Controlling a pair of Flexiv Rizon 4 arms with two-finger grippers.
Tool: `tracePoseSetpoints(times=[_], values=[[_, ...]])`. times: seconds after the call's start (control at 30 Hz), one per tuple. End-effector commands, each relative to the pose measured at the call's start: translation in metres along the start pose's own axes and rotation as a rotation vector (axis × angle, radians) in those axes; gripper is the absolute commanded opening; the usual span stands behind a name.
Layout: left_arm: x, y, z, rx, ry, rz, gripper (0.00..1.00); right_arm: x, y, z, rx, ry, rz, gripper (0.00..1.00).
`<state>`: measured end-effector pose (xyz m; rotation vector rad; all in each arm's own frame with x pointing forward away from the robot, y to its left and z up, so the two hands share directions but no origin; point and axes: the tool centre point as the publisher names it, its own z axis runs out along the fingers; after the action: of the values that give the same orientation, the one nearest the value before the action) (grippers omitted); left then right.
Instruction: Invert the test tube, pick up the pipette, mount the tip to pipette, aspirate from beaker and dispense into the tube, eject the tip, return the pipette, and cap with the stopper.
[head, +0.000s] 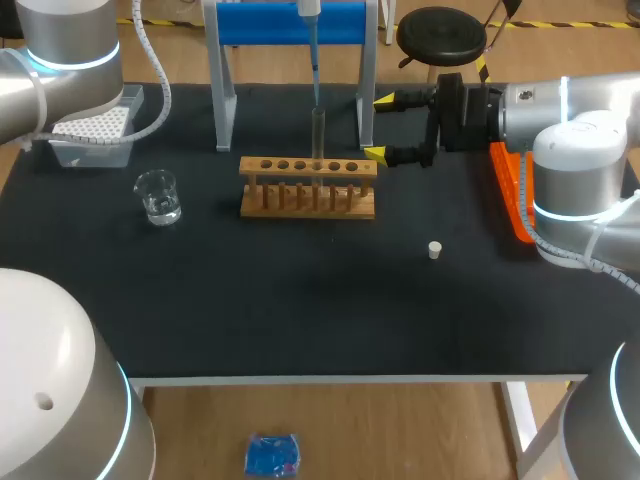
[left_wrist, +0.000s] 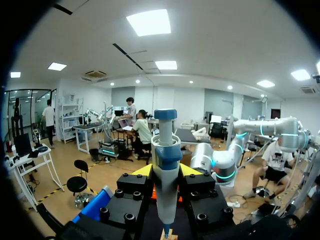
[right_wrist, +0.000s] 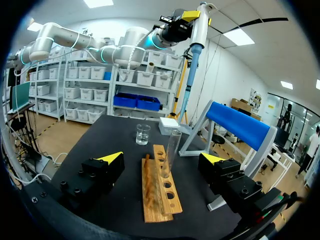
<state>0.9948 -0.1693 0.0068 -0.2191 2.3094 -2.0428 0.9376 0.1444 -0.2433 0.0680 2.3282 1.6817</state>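
Pipette (left_wrist: 165, 170) between left fingers (left_wrist: 141, 171), above tube (head: 319, 135)

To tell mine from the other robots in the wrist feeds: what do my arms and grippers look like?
Left arm and right arm: rounded silver-grey links with glowing cyan rings at the joints and a white ribbed cable hose alongside. Left gripper and right gripper: black, blocky bolted bodies, each with two yellow wedge tips.
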Motion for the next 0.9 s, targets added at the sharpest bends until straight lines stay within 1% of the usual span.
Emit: tracePoseSetpoints(times=[0.03, 0.3, 0.77, 0.9], values=[[-0.003, 0.002, 0.001, 0.004, 0.009, 0.006, 0.0, 0.0, 0.0, 0.0, -0.001, -0.002, -0.001, 1.0], [-0.007, 0.007, 0.004, 0.006, 0.018, 0.003, 0.0, 0.0, 0.0, 0.0, -0.001, -0.002, -0.001, 1.0], [-0.006, 0.023, 0.01, 0.006, 0.012, -0.022, 0.0, 0.0, 0.0, 0.0, -0.001, -0.002, -0.001, 1.0], [-0.007, 0.029, 0.008, 0.0, 0.002, -0.033, 0.0, 0.0, 0.0, 0.0, -0.001, -0.002, -0.001, 1.0]])
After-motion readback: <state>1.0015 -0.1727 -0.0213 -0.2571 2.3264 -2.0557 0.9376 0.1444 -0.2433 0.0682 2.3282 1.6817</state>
